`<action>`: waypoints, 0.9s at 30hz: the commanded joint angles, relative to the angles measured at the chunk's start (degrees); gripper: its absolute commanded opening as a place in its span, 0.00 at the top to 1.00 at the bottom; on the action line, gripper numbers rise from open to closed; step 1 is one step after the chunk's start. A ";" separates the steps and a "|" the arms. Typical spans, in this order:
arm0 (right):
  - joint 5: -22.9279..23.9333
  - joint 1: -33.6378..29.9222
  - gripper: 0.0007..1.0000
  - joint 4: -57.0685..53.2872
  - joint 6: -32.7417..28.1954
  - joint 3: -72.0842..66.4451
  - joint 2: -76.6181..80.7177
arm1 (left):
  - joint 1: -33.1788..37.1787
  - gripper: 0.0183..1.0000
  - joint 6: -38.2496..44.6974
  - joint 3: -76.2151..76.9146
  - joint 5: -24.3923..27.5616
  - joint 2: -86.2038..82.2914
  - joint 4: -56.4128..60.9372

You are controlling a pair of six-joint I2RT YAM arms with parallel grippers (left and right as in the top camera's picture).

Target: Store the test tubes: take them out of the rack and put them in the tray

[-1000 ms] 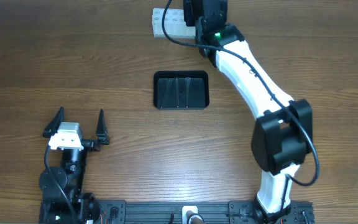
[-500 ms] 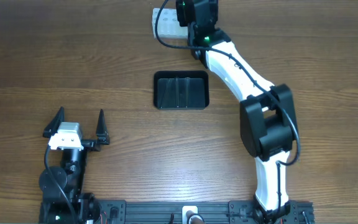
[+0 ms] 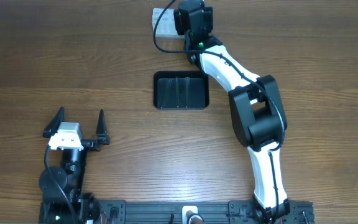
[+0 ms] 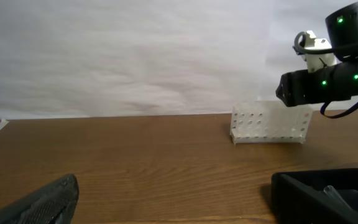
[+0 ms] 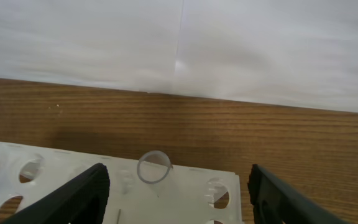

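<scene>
I could read no writing, number or sign anywhere. The rack (image 4: 269, 126) and the tray (image 3: 156, 93) bore no legible lettering or label.
</scene>
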 commanded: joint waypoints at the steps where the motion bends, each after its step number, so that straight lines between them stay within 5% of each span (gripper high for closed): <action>1: 1.40 0.33 0.31 0.57 -0.31 1.62 0.85 | 0.35 0.00 0.79 -0.33 0.59 -0.55 0.13; 13: 2.16 0.26 0.51 1.44 -0.33 1.62 0.96 | 0.35 0.00 0.79 -0.33 0.59 -0.55 0.13; 27: 2.16 0.26 0.50 5.55 -2.67 1.62 2.64 | 0.35 0.00 0.79 -0.33 0.59 -0.55 0.13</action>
